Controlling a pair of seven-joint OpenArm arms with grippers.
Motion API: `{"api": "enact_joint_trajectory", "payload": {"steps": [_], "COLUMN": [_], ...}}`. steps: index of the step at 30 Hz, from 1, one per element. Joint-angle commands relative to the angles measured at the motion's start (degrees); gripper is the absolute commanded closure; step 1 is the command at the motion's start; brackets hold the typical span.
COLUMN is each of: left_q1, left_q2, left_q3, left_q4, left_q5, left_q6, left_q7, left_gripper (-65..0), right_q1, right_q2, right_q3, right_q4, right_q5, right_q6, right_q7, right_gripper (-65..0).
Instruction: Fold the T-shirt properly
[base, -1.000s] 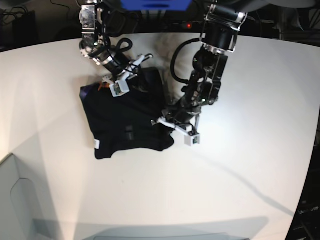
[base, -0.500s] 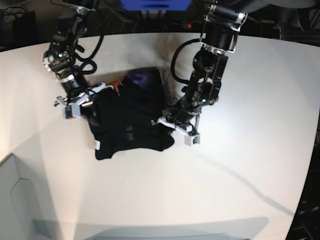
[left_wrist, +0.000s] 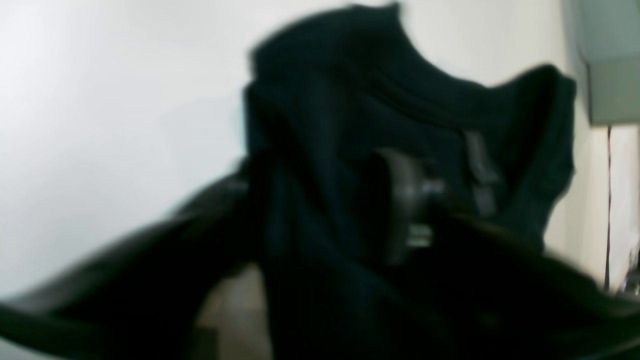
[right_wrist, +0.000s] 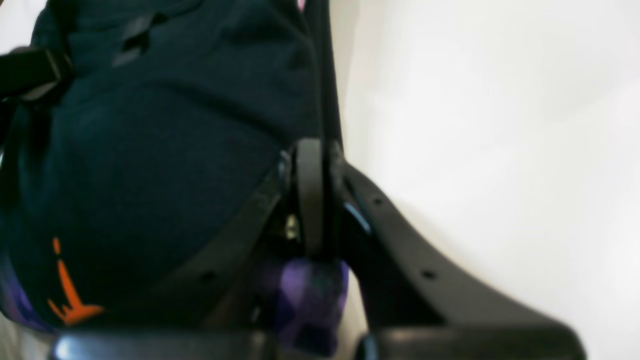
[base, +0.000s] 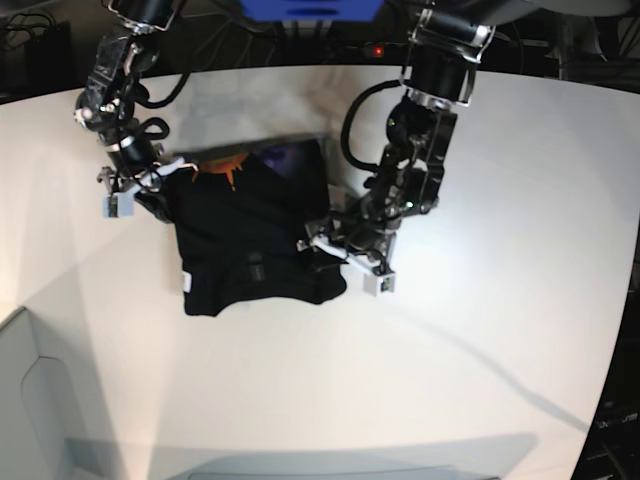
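**Both arms at the shirt's opposite edges**

The T-shirt lies bunched in a rough dark block on the white desk, between the two sets of fingers. The right fingers sit at the shirt's upper corner on the base view's left. In the right wrist view they are pressed together with a thin fold of black cloth running up beyond them, but they are shut on nothing, above the shirt's edge. Beside them on the cloth side show an orange mark and a patch of purple; on the other side lies only bare desk.

The left fingers are at the opposite edge, low against the cloth. The left wrist view is blurred: dark fabric fills the space around the fingers, but they are opening, not closed on it.

A small white tag sticks out at the shirt's lower edge, below the right fingers. Open white desk surrounds the shirt, widest beyond the left fingers and below the hem. A grey raised panel stands in the near corner, well apart from the right fingers.
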Motion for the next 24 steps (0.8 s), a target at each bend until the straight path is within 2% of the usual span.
{"api": "enact_joint_trajectory", "payload": {"steps": [1,4,7,10,13,17,20,24], "left_q1": [-0.7,0.1,2.0,5.0,9.9,19.8,27.7,36.3], "left_q2": [-1.1,-2.5,-4.7,-8.3,-11.2,-13.4,-13.0,-13.1], "left_q3": [-0.1,-0.2,-0.2,-0.6,-5.4,-17.8,-28.7,-37.8], "left_q4": [2.7,9.4,16.1,20.3,24.1,30.5,34.7,37.3], "left_q5": [-0.2,-0.2,-0.2,-0.2,-0.3,-0.3,-0.3,-0.3], "left_q6": [-0.1,-0.1,-0.1,-0.1,-0.4,-0.6,-0.6,-0.7], "left_q7": [-0.7,-0.4,-0.3,-0.9,-0.9,-0.4,-0.3,-0.3], "left_gripper": [-44.0,-57.0,-65.0,-65.0,-65.0,-65.0,-65.0,-65.0], "right_q1": [0.3,0.3,0.1,-1.0,-2.8,-8.9,-14.4,-20.8], "right_q2": [0.5,0.5,-0.2,-0.9,-1.1,-1.4,-3.7,-7.2], "right_q3": [0.0,0.1,2.3,5.6,9.6,13.1,16.0,19.2], "right_q4": [1.1,3.1,8.1,12.5,15.6,17.5,19.2,23.9], "right_q5": [0.8,0.9,0.9,0.9,0.9,0.8,0.8,0.9], "right_q6": [0.6,0.6,0.6,0.6,0.6,0.6,0.6,0.6], "right_q7": [1.4,1.6,1.4,1.4,1.4,1.4,-0.1,-4.4], "right_gripper": [0.0,0.0,0.0,0.0,0.0,0.0,0.0,0.0]}}
